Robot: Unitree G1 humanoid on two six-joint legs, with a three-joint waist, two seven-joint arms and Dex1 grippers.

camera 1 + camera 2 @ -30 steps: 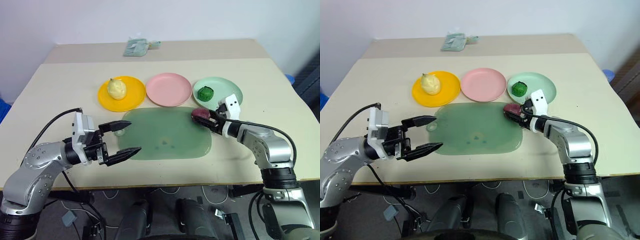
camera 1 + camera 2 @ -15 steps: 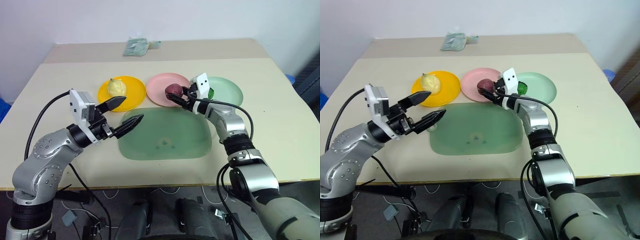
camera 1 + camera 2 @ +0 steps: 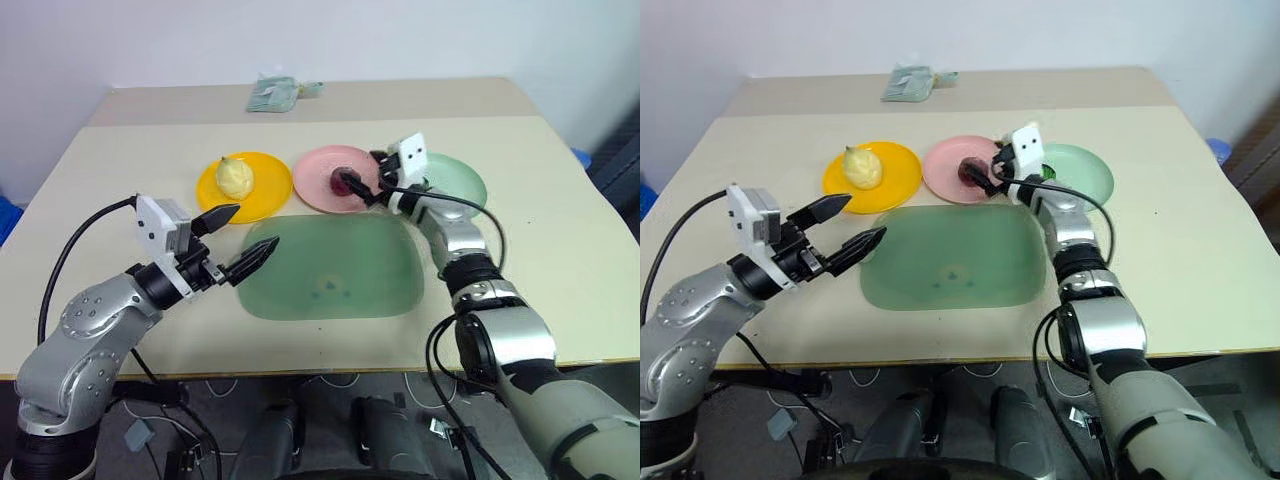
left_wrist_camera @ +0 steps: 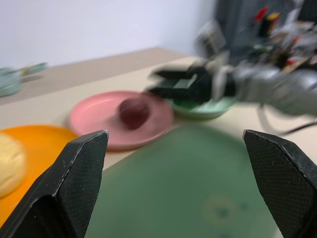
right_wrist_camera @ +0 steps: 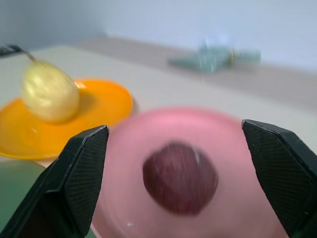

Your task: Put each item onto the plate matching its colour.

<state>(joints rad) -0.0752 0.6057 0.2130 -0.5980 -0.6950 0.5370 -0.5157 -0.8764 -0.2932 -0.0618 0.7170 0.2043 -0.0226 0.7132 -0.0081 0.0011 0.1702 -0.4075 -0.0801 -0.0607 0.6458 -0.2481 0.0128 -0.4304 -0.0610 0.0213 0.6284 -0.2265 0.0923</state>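
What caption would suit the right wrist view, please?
Open right gripper above the maroon item on the pink plate.

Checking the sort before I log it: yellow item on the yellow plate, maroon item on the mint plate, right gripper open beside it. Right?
One thing is wrong: the maroon item lies on the pink plate, not the mint one, as the left eye view shows. The rest stands: the yellow item is on the yellow plate, and the right gripper is open beside the maroon item.
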